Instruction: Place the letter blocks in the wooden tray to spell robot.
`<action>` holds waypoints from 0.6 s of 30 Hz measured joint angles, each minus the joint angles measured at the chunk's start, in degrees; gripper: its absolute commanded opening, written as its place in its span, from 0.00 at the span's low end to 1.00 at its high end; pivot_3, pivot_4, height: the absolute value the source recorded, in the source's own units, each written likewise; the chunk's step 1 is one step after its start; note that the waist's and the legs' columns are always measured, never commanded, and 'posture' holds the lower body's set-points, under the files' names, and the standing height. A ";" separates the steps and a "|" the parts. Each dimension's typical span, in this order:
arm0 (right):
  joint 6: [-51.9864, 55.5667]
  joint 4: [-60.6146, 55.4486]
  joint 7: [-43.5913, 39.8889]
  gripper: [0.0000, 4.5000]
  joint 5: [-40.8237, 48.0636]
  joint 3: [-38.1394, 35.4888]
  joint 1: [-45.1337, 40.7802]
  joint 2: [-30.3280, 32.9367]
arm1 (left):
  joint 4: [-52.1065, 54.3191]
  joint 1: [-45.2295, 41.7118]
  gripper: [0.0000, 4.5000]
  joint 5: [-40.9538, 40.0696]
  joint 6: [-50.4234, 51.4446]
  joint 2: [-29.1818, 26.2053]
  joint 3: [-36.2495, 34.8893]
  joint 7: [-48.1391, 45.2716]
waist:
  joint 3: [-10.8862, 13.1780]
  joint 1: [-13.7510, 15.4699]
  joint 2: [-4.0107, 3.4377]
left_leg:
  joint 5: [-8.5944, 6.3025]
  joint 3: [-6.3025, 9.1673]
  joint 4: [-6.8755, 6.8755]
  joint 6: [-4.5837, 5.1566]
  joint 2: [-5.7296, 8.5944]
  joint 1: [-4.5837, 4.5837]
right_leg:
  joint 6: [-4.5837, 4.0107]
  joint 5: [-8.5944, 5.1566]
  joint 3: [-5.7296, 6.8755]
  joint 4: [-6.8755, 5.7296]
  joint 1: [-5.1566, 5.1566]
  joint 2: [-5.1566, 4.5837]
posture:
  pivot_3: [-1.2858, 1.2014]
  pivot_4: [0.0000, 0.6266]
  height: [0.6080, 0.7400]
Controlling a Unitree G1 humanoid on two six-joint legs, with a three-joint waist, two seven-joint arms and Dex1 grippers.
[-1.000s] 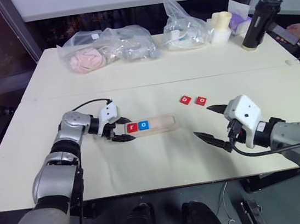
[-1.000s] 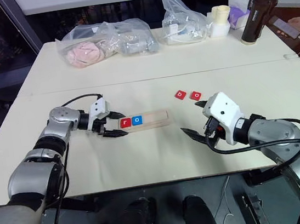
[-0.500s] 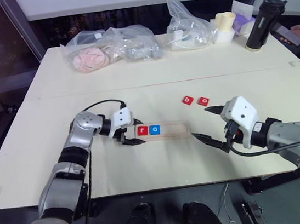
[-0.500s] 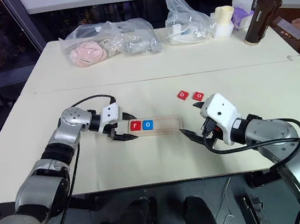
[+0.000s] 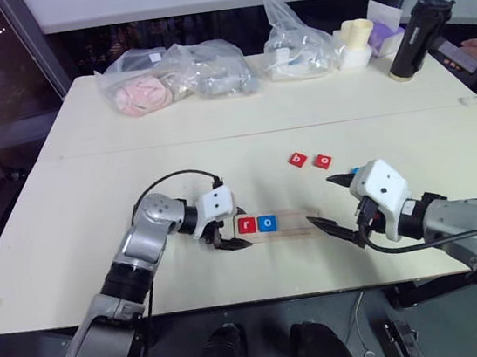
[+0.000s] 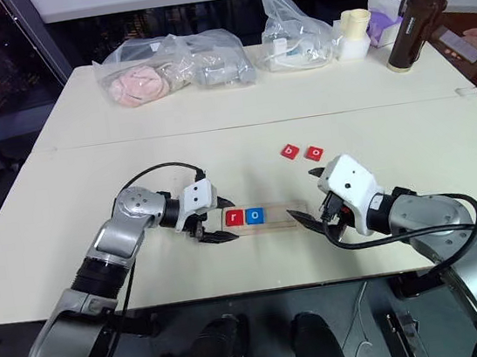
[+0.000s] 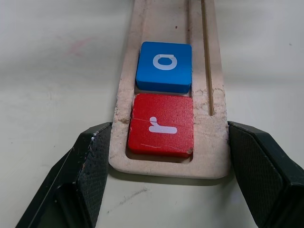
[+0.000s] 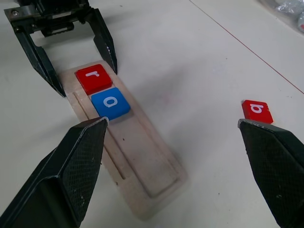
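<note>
The wooden tray lies near the table's front edge, holding a red "r" block and a blue "o" block at its left end. My left gripper is shut on that end, one finger pressed against each long side. Two red letter blocks, "b" and "o", lie on the table behind the tray's right end. My right gripper is open just past that right end, its lower fingertip close to it and nothing between its fingers.
Clear plastic bags of objects sit along the table's back edge, with pale cups and a black bottle at the back right. A person's hand holds a phone at the far right. A seam crosses the table.
My left gripper has dragged the wooden tray, with both its blocks, to the right and nearer the front edge, up to the right gripper. The right gripper has stayed put.
</note>
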State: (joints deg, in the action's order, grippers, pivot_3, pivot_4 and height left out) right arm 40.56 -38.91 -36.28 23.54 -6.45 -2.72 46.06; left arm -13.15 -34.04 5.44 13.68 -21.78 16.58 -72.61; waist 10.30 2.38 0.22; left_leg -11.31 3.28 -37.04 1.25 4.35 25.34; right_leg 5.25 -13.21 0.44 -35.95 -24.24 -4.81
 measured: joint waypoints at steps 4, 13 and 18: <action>0.00 -0.24 0.03 1.00 -0.15 0.00 0.43 -0.02 | 3.89 1.99 0.70 -0.31 2.86 0.09 0.59 2.71 | 0.00 -0.08 -0.01 | -0.04 -0.01 0.01 -0.06 0.00 0.00 | 0.00 0.00 0.00 0.03 0.02 -0.02 | 0.52 0.24 0.98; 0.00 -0.25 -0.04 1.00 -0.39 0.00 0.49 -0.02 | 9.47 4.16 0.70 -1.60 7.20 -0.58 2.48 4.47 | 0.00 -0.10 -0.01 | -0.05 0.00 0.08 -0.09 0.00 0.01 | 0.00 -0.01 0.00 0.10 -0.01 -0.02 | 0.52 0.24 0.98; 0.00 -0.25 -0.09 1.00 -0.81 0.05 0.47 -0.02 | 9.69 4.26 0.70 -2.40 7.40 -0.95 3.05 5.31 | 0.00 -0.09 -0.01 | -0.08 0.00 0.08 -0.12 0.00 0.01 | -0.01 -0.01 0.00 0.12 0.00 -0.02 | 0.52 0.24 0.98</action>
State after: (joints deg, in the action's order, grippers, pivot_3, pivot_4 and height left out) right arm 40.56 -39.16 -36.37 22.73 -6.40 -2.24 46.05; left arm -3.46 -29.78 3.04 21.08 -22.73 19.63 -67.30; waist 10.30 2.29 0.21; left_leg -11.39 3.28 -36.95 1.13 4.35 25.35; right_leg 5.25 -13.22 0.43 -35.83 -24.24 -4.83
